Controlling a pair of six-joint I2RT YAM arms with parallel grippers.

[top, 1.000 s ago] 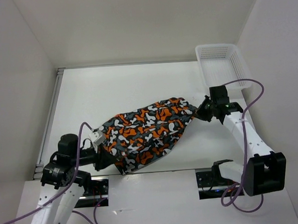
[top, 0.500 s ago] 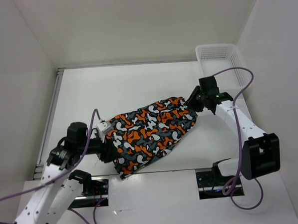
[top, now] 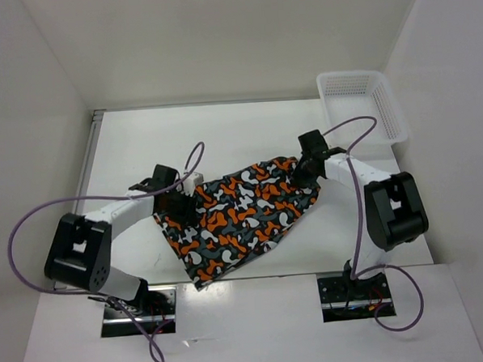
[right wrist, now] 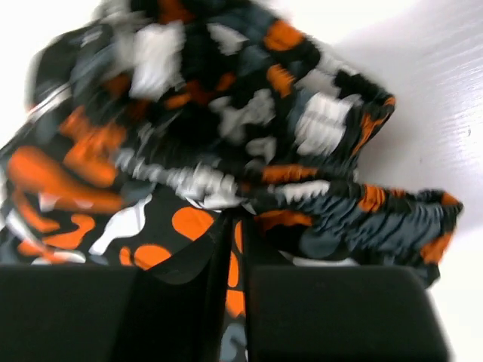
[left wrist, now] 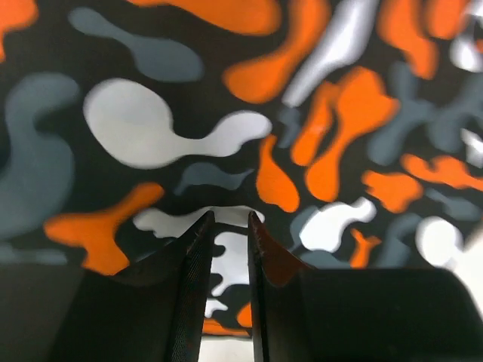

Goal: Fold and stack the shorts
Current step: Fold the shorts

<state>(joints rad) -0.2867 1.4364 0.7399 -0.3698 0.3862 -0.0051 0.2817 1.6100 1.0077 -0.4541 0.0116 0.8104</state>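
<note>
The shorts (top: 243, 217), in an orange, black, grey and white blotch print, lie spread on the white table, narrowing toward the near edge. My left gripper (top: 184, 207) sits over their far-left edge. In the left wrist view its fingers (left wrist: 230, 215) stand a narrow gap apart, with flat fabric (left wrist: 226, 113) under them and nothing between them. My right gripper (top: 300, 174) is at the far-right corner, by the bunched elastic waistband (right wrist: 324, 204). Its fingers (right wrist: 235, 219) are almost together over the cloth. That view is blurred, so a pinch on the fabric is uncertain.
A white mesh basket (top: 389, 108) stands at the table's far right corner, behind the right arm. Purple cables loop from both arms over the table. White walls close in the table on the left, back and right.
The left arm moved back and down to the shorts' far-left edge. The right gripper slid left onto the waistband corner. The shorts now lie flatter and more spread.
</note>
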